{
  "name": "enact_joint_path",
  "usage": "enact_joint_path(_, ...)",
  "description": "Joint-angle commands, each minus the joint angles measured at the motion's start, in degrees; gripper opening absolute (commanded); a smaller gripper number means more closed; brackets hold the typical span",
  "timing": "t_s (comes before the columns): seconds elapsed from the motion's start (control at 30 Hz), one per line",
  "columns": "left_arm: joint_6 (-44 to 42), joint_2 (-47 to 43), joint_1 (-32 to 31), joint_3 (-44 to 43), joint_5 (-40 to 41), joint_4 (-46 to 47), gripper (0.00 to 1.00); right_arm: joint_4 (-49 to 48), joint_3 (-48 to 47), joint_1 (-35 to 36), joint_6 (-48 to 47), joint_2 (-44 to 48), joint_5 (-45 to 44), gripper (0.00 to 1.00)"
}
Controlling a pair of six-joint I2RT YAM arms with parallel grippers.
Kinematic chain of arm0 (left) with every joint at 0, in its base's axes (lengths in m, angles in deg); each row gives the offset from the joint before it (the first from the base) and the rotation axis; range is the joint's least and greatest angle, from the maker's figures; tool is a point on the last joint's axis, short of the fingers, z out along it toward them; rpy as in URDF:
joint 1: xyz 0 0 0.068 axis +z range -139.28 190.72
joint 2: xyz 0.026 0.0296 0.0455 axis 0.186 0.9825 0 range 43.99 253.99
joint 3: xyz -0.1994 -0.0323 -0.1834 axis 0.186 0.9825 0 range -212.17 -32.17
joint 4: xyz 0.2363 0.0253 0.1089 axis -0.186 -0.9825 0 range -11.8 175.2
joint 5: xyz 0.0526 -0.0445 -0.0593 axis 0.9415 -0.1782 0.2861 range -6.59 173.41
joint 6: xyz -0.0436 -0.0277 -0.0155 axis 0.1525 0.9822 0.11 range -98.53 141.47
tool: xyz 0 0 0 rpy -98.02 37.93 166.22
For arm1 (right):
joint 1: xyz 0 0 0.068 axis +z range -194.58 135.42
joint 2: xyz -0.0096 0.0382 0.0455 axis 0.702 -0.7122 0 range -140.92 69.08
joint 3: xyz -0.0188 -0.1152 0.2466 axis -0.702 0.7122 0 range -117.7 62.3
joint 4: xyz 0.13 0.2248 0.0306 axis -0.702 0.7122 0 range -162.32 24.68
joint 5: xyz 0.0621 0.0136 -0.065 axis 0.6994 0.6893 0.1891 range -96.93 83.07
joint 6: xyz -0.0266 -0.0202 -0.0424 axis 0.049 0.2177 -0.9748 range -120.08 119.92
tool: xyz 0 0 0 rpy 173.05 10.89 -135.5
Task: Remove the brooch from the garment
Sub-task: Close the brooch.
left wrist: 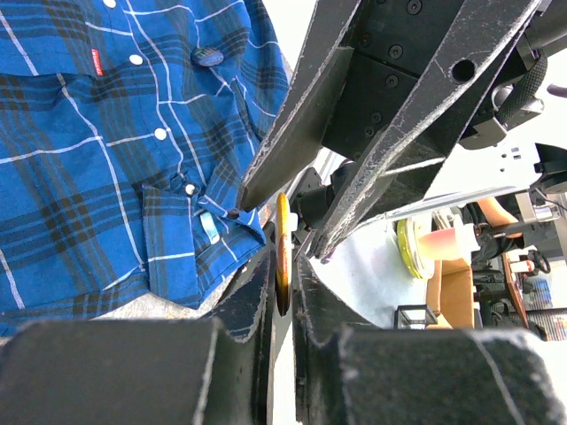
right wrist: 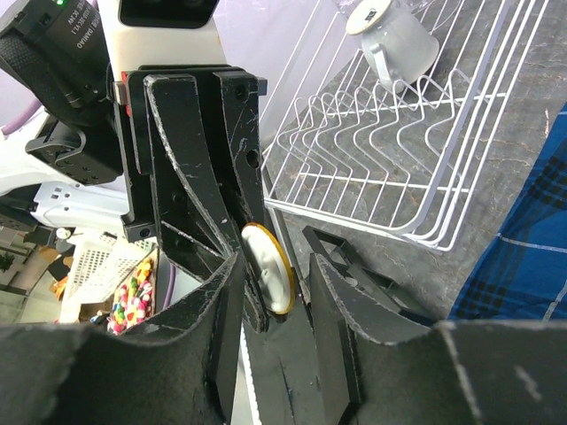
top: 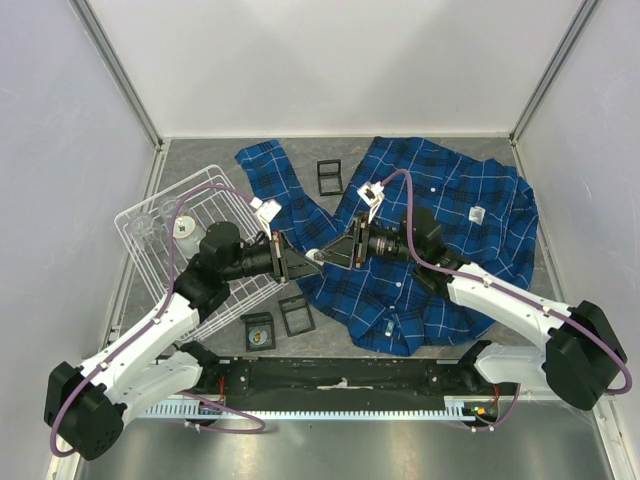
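Observation:
The brooch [top: 316, 257], a round disc with a yellow rim and white back, hangs in the air between the two arms, off the garment. My left gripper [top: 306, 262] is shut on it; in the left wrist view the brooch [left wrist: 282, 252] stands edge-on between the closed jaws of the left gripper [left wrist: 282, 270]. My right gripper [top: 334, 255] faces it, open, its fingers [right wrist: 332, 292] spread either side of the brooch [right wrist: 268, 268] without touching. The blue plaid garment [top: 450, 230] lies flat on the table to the right, beneath the right arm.
A white wire dish rack [top: 165, 255] holding a white mug [top: 185, 226] stands tilted at the left. Small black square frames lie at the back [top: 329, 177] and near the front [top: 296, 314]. One shirt sleeve [top: 272, 175] stretches to the back left.

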Motion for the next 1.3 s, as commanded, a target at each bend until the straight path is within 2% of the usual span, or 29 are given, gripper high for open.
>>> enact_joint_path(0.0,-0.9,-0.37,0.15,-1.16,-1.9,2.06,0.02,-2.11,-2.57,0.34,-0.67,-0.38,0.3,0.41)
enact_joint_path(0.13,-0.9,-0.37,0.15,-0.9,-2.17,2.06,0.02,-2.37,-3.1,0.6,-0.67,-1.17,0.39,0.38)
enact_joint_path(0.23,-0.81,-0.55,0.15,-1.08,-2.43,2.41,0.02,-2.2,-3.27,0.78,-1.02,-1.7,0.39,0.31)
enact_joint_path(0.33,-0.9,-0.99,0.15,-0.9,-2.87,2.85,0.02,-2.2,-3.27,0.95,-1.29,-2.49,0.65,0.2)
enact_joint_path(0.37,-0.9,-1.08,0.15,-0.64,-2.87,2.93,0.02,-2.2,-3.45,0.95,-1.29,-3.1,0.74,0.12)
enact_joint_path(0.43,-0.9,-1.16,0.15,-0.46,-3.14,3.2,0.02,-2.29,-3.54,1.04,-1.38,-3.63,1.36,0.0)
enact_joint_path(0.53,-0.9,-1.6,0.15,-0.11,-2.87,2.94,0.02,-2.46,-1.87,1.39,-1.55,-2.67,-1.88,0.0)
enact_joint_path(0.67,-1.95,-2.13,0.15,0.06,-0.86,1.1,0.02,-4.65,3.04,1.39,-0.33,3.29,-7.52,0.0)
enact_joint_path(0.7,-2.04,-2.13,0.15,0.24,-0.5,0.74,0.02,-6.23,3.23,1.22,1.68,3.66,-7.35,0.04)
enact_joint_path(0.73,-2.22,-1.87,0.15,0.15,-0.15,0.3,0.02,-6.94,3.41,1.04,2.31,3.92,-6.65,0.23)
enact_joint_path(0.77,-2.13,-1.61,0.15,0.07,0.11,-0.22,0.02,-7.29,3.76,0.95,2.84,4.62,-6.64,0.51)
enact_joint_path(0.8,-2.04,-1.34,0.15,0.15,0.03,-0.23,0.02,-7.12,3.76,0.78,3.45,5.15,-6.81,0.55)
enact_joint_path(0.87,-1.87,-1.25,0.15,0.33,-0.06,0.03,0.02,-8.17,4.99,0.34,4.42,6.47,-6.38,0.59)
enact_joint_path(1.07,-1.34,-2.3,0.15,0.59,-0.14,0.73,0.02,-8.97,6.48,0.07,6.01,7.97,-5.07,0.61)
enact_joint_path(1.27,1.03,-3.01,0.15,1.21,-1.64,3.55,0.02,-15.47,8.24,0.16,9.0,4.1,-1.89,0.48)
